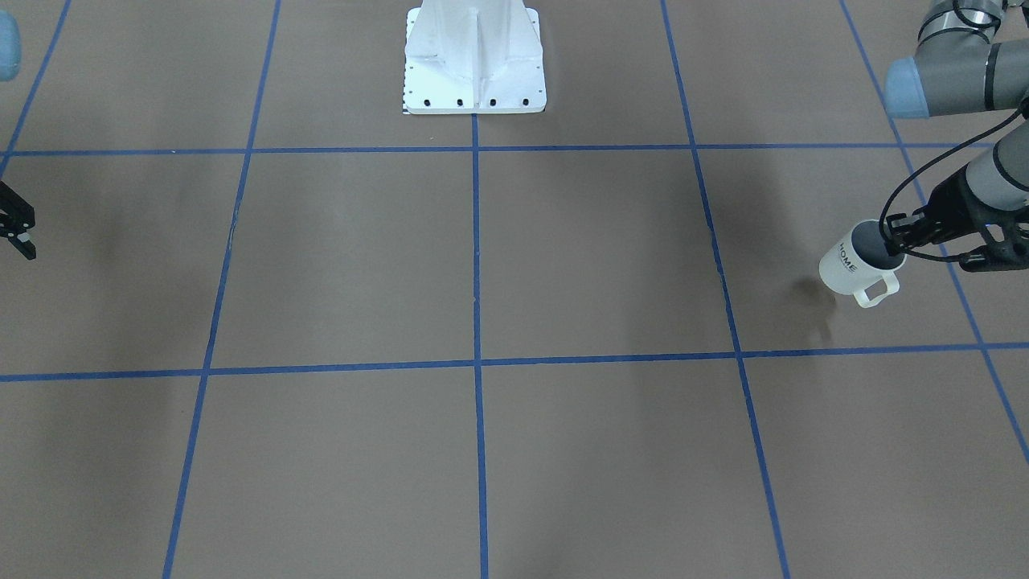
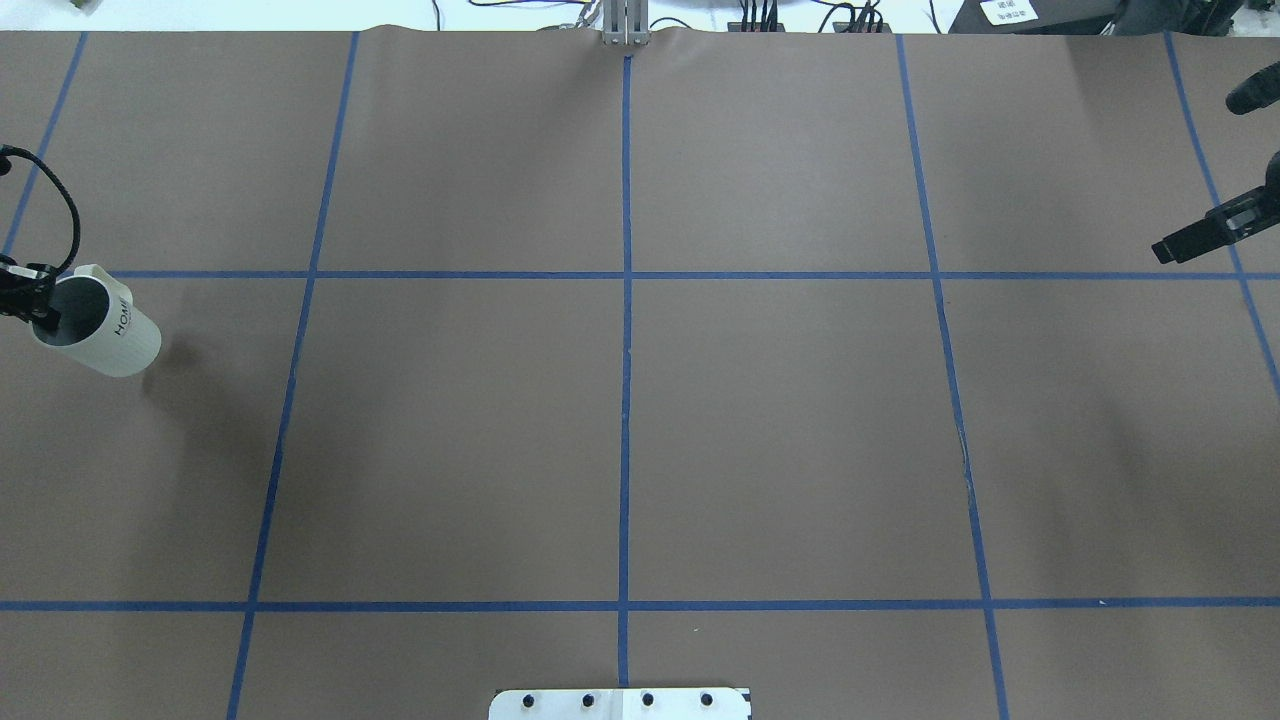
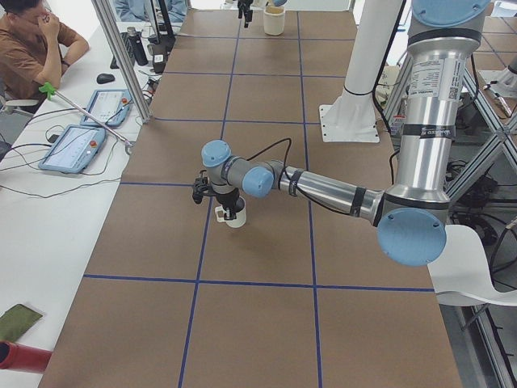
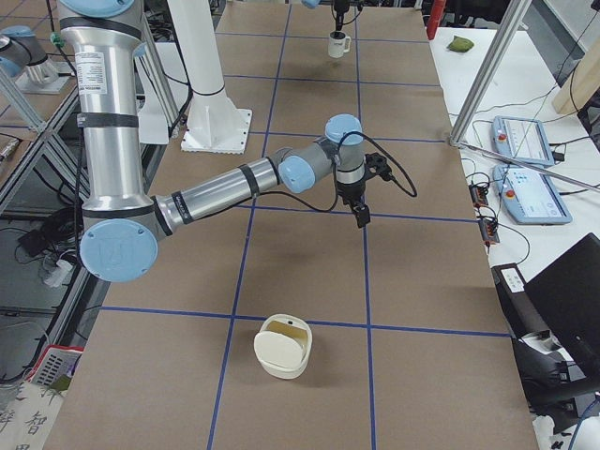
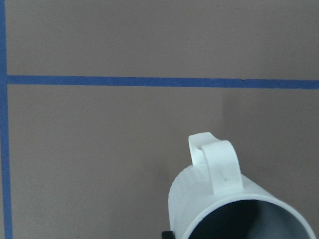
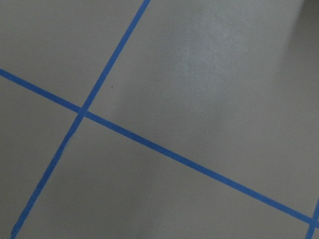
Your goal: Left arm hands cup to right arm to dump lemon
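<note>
The left gripper [image 1: 894, 241] holds the cup [image 1: 848, 261] in the air, far out to the robot's left of the white base [image 1: 474, 60].

Its fingers are closed on the rim only, and the cup hangs tilted with its shadow apart from it on the table [image 1: 563, 265]. I think such a thin pinch could let the cup swing or slip on the long way across. If the mouth dips lower, the lemon may roll out too early. I cannot see the lemon: the left wrist view looks into the grey mouth, but the bottom is hidden. The right gripper [image 2: 1170, 245] hangs well apart, on the other side of the base, and I cannot tell how far open it is. The exterior left and right views show a white tub [image 4: 281, 349], farther from the base than that gripper.
</note>
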You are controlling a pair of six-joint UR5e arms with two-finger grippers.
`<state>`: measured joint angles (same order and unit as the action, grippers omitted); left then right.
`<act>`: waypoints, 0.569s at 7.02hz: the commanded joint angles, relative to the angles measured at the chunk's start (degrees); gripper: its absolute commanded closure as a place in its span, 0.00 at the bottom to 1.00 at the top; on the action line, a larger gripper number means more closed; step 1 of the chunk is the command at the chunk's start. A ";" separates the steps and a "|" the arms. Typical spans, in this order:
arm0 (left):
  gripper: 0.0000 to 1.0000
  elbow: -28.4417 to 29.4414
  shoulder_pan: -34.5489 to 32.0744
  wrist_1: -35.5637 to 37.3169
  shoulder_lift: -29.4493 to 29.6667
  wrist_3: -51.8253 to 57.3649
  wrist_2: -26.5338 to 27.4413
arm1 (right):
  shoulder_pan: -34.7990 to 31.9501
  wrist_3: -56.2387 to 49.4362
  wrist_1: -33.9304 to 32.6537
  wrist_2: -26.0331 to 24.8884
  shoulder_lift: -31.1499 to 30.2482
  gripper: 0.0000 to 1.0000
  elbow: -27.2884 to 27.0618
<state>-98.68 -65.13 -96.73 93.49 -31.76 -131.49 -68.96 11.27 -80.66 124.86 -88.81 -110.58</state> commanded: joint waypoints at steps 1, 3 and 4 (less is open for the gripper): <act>1.00 0.50 0.09 -0.04 0.03 -0.05 -0.08 | -2.22 -0.38 -0.29 4.23 -3.37 0.00 -0.34; 0.85 0.42 0.17 0.14 -0.32 -0.05 0.00 | -2.85 -0.38 -0.38 4.69 -4.17 0.00 -0.34; 0.48 0.33 0.17 0.05 -0.33 0.04 -0.08 | -3.37 -0.38 -0.38 6.17 -4.27 0.00 -0.34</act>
<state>-98.27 -64.98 -96.63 93.26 -31.80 -131.53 -71.75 10.90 -81.00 129.71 -92.75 -110.91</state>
